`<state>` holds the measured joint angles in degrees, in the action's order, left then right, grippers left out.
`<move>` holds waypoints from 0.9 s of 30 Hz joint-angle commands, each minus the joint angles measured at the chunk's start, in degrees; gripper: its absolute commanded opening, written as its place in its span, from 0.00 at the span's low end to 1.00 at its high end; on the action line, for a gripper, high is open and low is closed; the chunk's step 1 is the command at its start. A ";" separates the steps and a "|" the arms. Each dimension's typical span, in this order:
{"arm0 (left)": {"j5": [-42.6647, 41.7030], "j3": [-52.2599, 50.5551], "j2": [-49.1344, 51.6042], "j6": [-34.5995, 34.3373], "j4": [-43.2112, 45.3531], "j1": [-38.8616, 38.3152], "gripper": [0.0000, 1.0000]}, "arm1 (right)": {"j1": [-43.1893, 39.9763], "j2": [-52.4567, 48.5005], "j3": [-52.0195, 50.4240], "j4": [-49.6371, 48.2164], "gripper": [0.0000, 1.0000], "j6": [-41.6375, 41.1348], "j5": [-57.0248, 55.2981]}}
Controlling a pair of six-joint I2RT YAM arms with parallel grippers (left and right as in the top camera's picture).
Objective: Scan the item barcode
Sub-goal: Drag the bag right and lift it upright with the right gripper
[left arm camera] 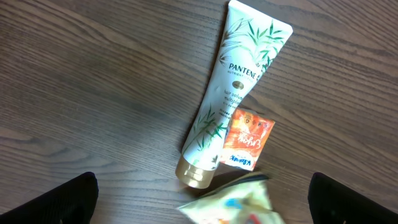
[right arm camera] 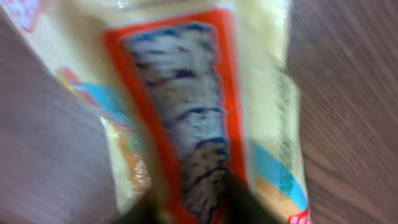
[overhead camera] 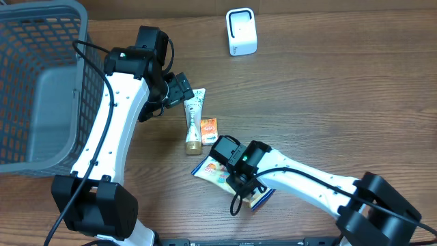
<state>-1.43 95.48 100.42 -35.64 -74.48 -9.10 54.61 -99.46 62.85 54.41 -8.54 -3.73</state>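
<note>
A cream snack packet (overhead camera: 213,171) with orange and blue print lies on the wooden table near the front. My right gripper (overhead camera: 240,183) is down on it. In the right wrist view the blurred packet (right arm camera: 205,93) fills the frame, and the dark fingers (right arm camera: 252,208) of my right gripper (right arm camera: 196,208) pinch its lower end. My left gripper (overhead camera: 183,89) hovers open over a white Pantene tube (left arm camera: 239,87), nothing between its fingers (left arm camera: 56,202). The white scanner (overhead camera: 241,32) stands at the back.
A small orange sachet (left arm camera: 247,140) lies against the tube (overhead camera: 194,119), just beyond the packet (left arm camera: 239,202). A grey plastic basket (overhead camera: 41,14) takes up the left side of the table beside the left arm.
</note>
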 commanded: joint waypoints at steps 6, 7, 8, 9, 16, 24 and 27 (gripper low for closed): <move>0.55 -0.24 0.42 0.90 0.09 0.09 1.00 | -8.76 -0.35 1.05 2.43 0.05 -12.31 -9.40; 0.55 -0.24 0.42 0.90 0.09 0.09 1.00 | -10.62 -0.35 1.29 2.93 0.04 -12.92 -9.49; 0.55 -0.24 0.42 0.90 0.09 0.09 1.00 | -12.31 -0.35 1.66 3.43 0.04 -13.42 -9.51; 0.55 -0.24 0.42 0.90 0.09 0.09 1.00 | -14.23 -0.35 2.32 4.09 0.04 -14.23 -9.57; 0.55 -0.24 0.42 0.90 0.09 0.09 1.00 | -22.34 -0.35 11.02 5.70 0.04 -11.89 -3.65; 0.55 -0.24 0.42 0.90 0.07 0.09 1.00 | -23.04 -0.35 15.89 6.10 0.58 -12.33 -2.86; 0.55 -0.24 0.42 0.90 0.09 0.09 1.00 | -24.52 -0.37 15.89 5.97 0.58 -14.36 -3.06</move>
<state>-1.43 95.48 100.42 -35.64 -74.50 -9.10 31.66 -99.88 77.30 60.58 -20.53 -6.81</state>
